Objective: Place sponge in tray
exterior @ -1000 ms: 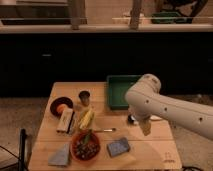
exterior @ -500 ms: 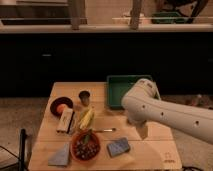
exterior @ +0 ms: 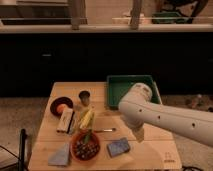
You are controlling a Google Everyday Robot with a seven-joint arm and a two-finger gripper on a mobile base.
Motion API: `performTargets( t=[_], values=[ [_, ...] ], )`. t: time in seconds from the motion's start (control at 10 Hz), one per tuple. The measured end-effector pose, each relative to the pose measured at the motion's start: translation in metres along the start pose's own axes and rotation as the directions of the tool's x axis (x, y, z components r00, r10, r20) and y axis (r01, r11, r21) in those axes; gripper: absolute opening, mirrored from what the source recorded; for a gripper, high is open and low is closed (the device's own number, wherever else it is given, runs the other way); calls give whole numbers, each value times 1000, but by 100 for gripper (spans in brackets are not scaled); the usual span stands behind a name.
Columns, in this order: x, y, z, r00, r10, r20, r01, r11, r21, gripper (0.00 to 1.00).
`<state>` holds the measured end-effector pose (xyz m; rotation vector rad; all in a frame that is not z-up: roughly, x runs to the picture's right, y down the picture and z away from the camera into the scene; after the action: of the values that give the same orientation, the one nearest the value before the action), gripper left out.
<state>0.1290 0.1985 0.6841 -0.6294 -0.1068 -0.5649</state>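
White arm is covering tray front-R corner; gripper is hanging near sponge, grip state not readable.

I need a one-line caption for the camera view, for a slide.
The gripper hovers over the wooden table near the sponge; the green tray sits behind it.

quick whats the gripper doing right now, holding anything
gripper: hangs over the table, up and right of the sponge, not holding it; open or closed cannot be told
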Motion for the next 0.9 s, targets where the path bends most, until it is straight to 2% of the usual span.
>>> performTargets(
  t=[0.9],
  values=[
    [-34, 11, 21, 993, -106, 56, 105, 994, 26, 80]
  ],
)
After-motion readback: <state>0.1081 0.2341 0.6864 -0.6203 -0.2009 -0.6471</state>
